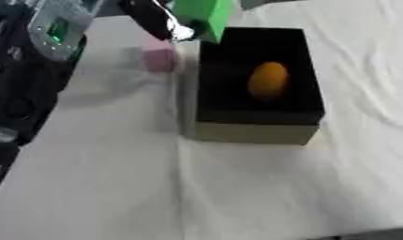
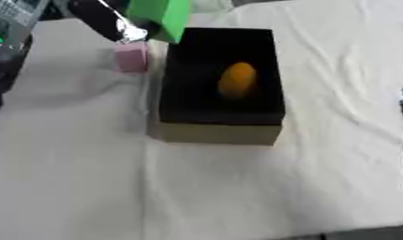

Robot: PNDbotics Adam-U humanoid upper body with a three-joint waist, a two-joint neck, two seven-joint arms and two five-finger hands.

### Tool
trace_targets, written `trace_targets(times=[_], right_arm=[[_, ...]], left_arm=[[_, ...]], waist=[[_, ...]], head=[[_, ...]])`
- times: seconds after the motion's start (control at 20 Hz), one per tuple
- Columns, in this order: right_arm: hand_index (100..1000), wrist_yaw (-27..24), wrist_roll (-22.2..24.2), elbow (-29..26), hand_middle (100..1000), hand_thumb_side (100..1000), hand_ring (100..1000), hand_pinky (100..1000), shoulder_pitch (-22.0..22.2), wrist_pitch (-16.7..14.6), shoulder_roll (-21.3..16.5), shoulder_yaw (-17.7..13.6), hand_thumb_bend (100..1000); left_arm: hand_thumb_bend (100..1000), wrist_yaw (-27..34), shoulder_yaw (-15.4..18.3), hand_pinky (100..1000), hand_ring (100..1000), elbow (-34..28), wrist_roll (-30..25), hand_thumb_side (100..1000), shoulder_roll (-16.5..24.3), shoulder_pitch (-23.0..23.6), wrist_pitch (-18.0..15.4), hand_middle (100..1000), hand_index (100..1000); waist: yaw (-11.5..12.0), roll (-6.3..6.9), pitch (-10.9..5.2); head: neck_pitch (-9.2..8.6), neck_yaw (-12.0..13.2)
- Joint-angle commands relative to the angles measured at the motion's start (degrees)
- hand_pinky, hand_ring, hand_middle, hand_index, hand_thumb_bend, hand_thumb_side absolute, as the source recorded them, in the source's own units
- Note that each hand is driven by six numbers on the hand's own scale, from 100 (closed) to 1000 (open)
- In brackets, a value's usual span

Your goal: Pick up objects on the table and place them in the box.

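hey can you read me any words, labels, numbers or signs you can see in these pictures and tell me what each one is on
There is no text that can be read.
Green-lit panel on the robot's left arm: something glows there, too blurred to read.
Green block held in the left robot hand: no marking seen.
Pink block, black box, orange object: no markings seen.

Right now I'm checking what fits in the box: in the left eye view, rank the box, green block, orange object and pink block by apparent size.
1. Box
2. Green block, partly cut off by the top edge, so unsure
3. Orange object and pink block look alike in size; no ranking.
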Motion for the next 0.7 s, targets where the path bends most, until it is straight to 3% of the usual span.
trace_targets(times=[0.05,0.7], right_arm=[[781,0.06,0.19,-0.81,567,1000,604,853,-1.07,-0.21,-0.36,-0.02,100],[780,-0.17,0.11,-1.30,567,1000,604,852,-1.92,-0.33,0.30,0.06,100]], left_arm=[[100,0.20,-0.04,612,622,0.98,0.38,437,-1.82,-1.73,0.47,623,784],[100,-4.19,-2.03,609,623,12.67,3.02,499,-7.12,-0.78,-1.46,625,788]], waist=[[-0.46,-0.06,-0.88],[-2.08,0.56,0.17]], head=[[-0.78,0.61],[-0.96,1.13]])
